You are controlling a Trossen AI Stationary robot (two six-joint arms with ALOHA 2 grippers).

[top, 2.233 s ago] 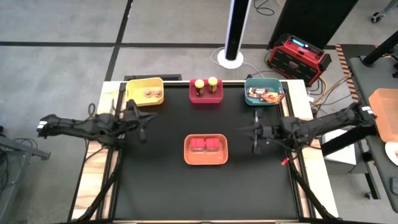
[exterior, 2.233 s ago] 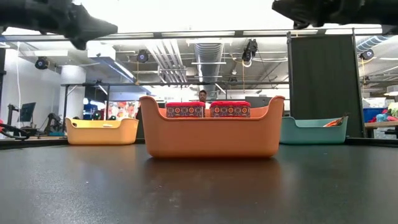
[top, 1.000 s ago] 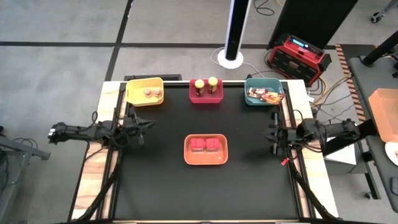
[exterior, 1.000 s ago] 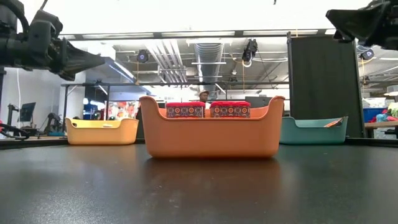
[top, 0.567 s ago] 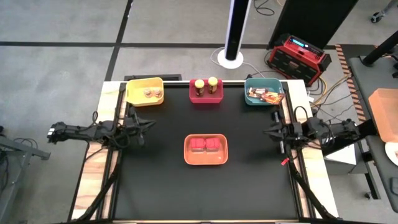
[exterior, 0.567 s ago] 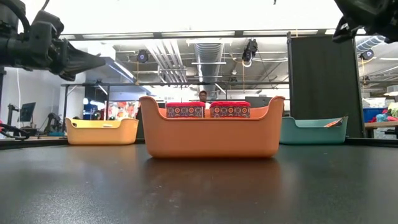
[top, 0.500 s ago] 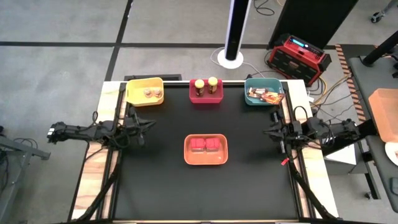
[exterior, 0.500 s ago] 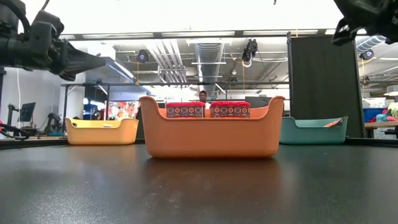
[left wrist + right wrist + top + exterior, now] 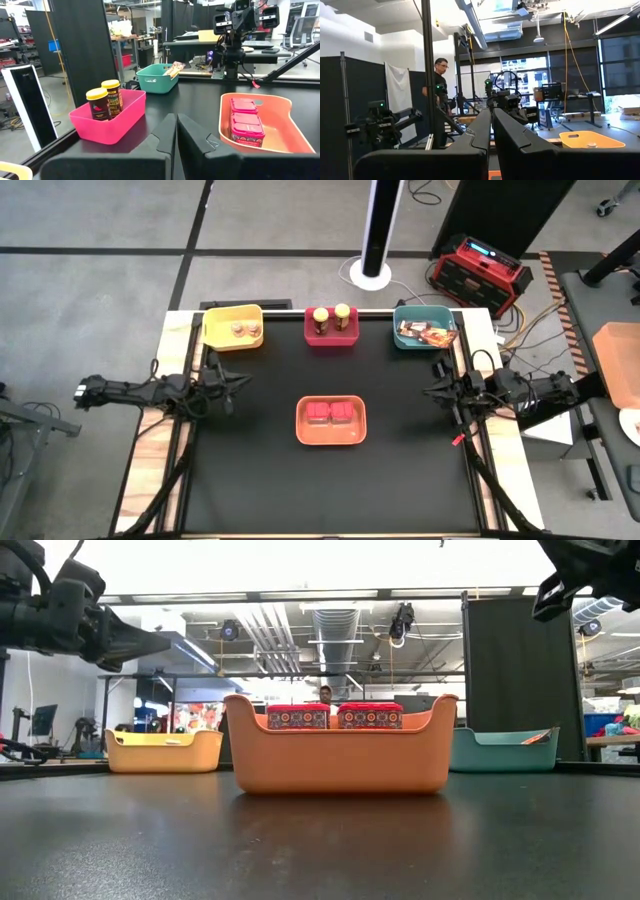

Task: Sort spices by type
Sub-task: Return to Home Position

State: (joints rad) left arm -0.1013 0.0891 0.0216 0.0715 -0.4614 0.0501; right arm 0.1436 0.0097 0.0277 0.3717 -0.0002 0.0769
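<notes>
Left wrist view first: the left gripper has its jaws pressed together with nothing between them. The right gripper looks the same in its own wrist view, closed and empty.

Working outward from the left jaws, straight ahead toward the middle of the table is the orange tray. It has the two red tubs lined up inside and sits between the two grippers, well apart from both. Past that toward the far edge is the pink tray holding both jars. Further round, close to the right jaws, the teal tray has the packets sticking up out of it. From overhead, the yellow tray is the one nearest the left jaws, with the two little shakers in it.

So every pair is in its own tray, and I'd say the sorting itself is done. My read is that this step is just the arms parking at their sides of the table. The next move shouldn't need any grabbing, only a clean tuck back with the jaws kept above the tray rims.
</notes>
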